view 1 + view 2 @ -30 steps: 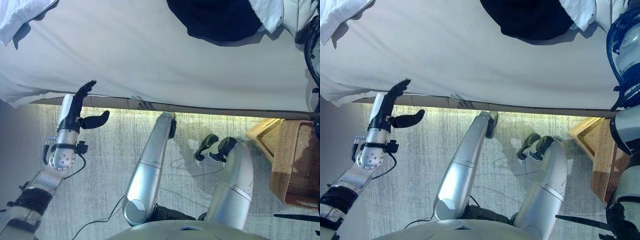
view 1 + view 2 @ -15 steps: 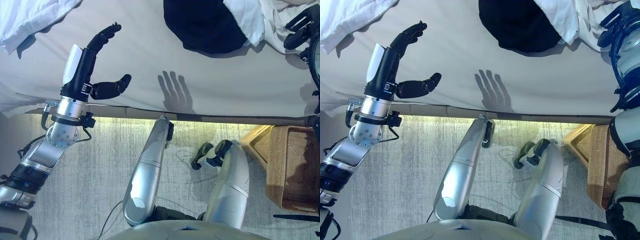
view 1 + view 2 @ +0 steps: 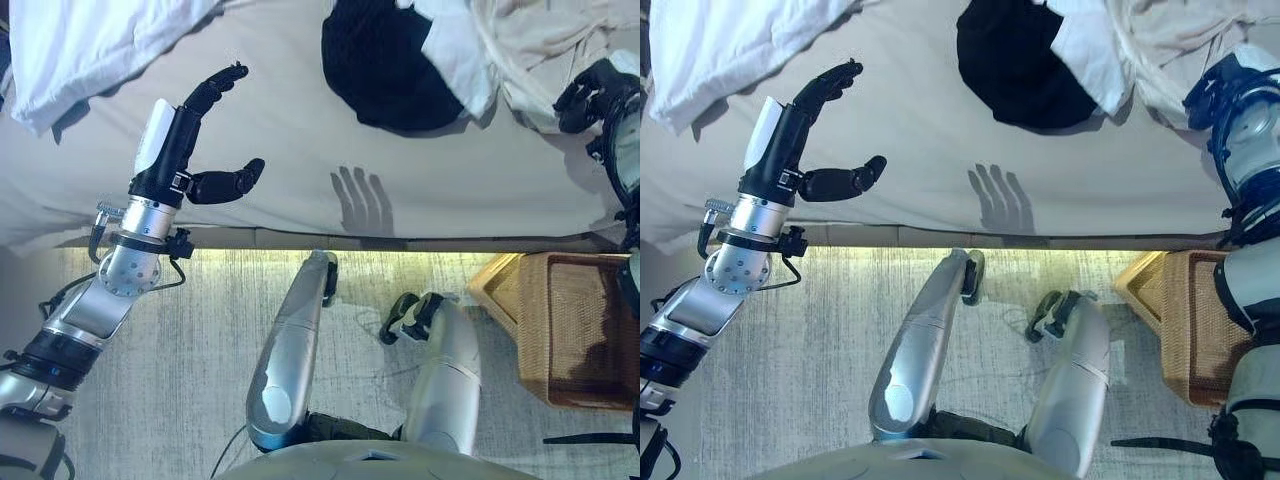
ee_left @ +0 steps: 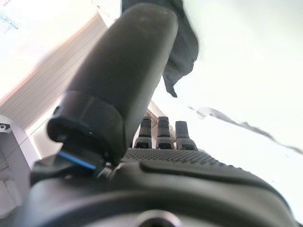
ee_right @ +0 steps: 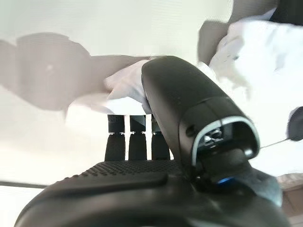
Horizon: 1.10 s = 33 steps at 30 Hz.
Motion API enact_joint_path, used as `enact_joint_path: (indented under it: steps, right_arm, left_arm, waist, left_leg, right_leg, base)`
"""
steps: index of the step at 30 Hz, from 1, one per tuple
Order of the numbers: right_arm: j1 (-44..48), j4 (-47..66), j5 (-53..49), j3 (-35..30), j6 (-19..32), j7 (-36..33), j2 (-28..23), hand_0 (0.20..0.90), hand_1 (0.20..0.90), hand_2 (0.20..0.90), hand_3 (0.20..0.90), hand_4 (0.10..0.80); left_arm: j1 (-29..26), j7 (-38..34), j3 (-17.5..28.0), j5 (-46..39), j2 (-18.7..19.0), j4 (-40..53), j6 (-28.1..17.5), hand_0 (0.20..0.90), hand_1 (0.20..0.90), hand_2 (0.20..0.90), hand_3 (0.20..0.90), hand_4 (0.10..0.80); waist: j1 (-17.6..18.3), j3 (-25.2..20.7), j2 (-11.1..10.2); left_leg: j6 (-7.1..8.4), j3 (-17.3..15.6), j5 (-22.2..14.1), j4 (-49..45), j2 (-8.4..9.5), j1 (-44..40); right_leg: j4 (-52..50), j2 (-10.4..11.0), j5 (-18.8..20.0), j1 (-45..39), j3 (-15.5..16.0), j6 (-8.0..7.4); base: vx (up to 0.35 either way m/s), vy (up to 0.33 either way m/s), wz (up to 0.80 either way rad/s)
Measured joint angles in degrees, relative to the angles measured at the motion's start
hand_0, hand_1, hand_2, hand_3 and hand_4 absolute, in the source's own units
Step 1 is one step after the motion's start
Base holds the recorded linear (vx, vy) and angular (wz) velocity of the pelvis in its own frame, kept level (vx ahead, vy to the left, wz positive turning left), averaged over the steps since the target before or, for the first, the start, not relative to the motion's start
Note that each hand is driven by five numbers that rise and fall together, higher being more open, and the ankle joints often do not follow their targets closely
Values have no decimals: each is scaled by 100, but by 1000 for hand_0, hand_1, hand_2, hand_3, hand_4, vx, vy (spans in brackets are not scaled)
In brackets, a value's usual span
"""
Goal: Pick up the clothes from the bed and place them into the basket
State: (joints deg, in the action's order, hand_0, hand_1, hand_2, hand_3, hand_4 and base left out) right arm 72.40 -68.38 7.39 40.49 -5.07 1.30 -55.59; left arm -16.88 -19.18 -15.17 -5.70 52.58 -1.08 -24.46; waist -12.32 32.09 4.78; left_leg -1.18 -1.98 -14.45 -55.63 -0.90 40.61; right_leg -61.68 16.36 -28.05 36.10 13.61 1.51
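While the left hand point(image 3: 180, 150) hovers spread and empty over the bed point(image 3: 280, 150), the right hand point(image 3: 590, 90) is half cut off beside the clothes point(image 3: 450, 50); it is nearly closed on the crumpled white cloth.

you look down on the wide pale bed point(image 3: 300, 170), which fills the far half of the scene from 9 to 3 o'clock. on it at 12 o'clock lies the round black garment point(image 3: 385, 65), with the crumpled white and cream clothes point(image 3: 500, 50) overlapping its edge at 1 o'clock. the bunched white sheet point(image 3: 85, 45) lies on the bed at 10 o'clock. the left hand point(image 3: 180, 150) hangs over the bed's near edge at 9 o'clock. the right hand point(image 3: 590, 95) is at 2 o'clock, beside the clothes. the woven wicker basket point(image 3: 560, 330) stands on the ribbed grey carpet point(image 3: 200, 330) at 4 o'clock, just before the bed.
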Motion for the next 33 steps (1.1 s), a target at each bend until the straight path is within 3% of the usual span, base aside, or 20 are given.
enact_joint_path:
  steps: [2, 5, 10, 13, 18, 27, 33]
  right_arm:
    - [-34, 60, 81, -69, 34, -15, -135, 300, 300, 300, 200, 100]
    - [-161, 104, 77, -497, 78, -48, -321, 300, 300, 300, 200, 100]
    - [-652, 166, -40, -1235, 307, -100, -489, 300, 300, 300, 200, 100]
    - [-851, 222, -140, -1377, 399, -88, -619, 300, 300, 300, 200, 100]
    - [-1084, 420, -815, -1961, 411, -31, -834, 300, 300, 300, 200, 100]
    - [-1492, 897, -2888, -2841, 353, 289, -848, 300, 300, 300, 200, 100]
    - [-1497, 1218, -3771, -2983, 367, 453, -970, 300, 300, 300, 200, 100]
  left_arm:
    - [-11, 46, 20, -7, 4, 33, 88, 900, 900, 900, 900, 800]
    - [2, 192, 22, -19, -6, 35, 332, 900, 900, 900, 900, 800]
    - [30, 347, 42, -142, -44, 28, 759, 900, 900, 900, 900, 800]
    - [26, 396, 124, -142, -47, 25, 845, 900, 900, 900, 900, 800]
    - [25, 524, 171, -142, -69, 8, 945, 900, 900, 900, 900, 800]
    - [110, 889, 232, -140, -420, -328, 978, 900, 900, 900, 900, 800]
    - [146, 966, 225, -125, -632, -767, 975, 900, 900, 900, 900, 800]
  waist:
    - [37, -19, -79]
    - [82, -33, -183]
    - [54, -72, -350]
    - [113, -168, -513]
    - [190, -294, -588]
    - [422, -672, -672]
    - [657, -1014, -697]
  left_leg:
    - [-4, -50, 2, 102, -9, -215]
    - [-106, -110, 14, 293, -7, -676]
    - [-81, -199, -29, 1055, -90, -1829]
    - [-55, -250, -12, 1474, -90, -2320]
    - [-34, -326, 54, 2052, -81, -2948]
    - [-8, -446, 645, 3641, -61, -3989]
    - [12, -568, 1030, 4627, -61, -4415]
  right_leg:
    - [141, 4, 3, -208, -7, 3]
    - [489, -18, 445, -718, 41, 68]
    - [1437, -216, 734, -1860, 172, -107]
    - [1867, -283, 799, -2315, 203, -136]
    - [2422, -342, 914, -2871, 310, -133]
    - [3775, -609, 1517, -3731, 412, -161]
    - [4754, -831, 1945, -4072, 401, -213]
  base:
    - [18, 15, -7]
    - [30, -2, -1]
    - [86, -23, -14]
    - [62, -16, -11]
    - [49, 7, -8]
    - [56, 51, -5]
    - [24, 41, -11]
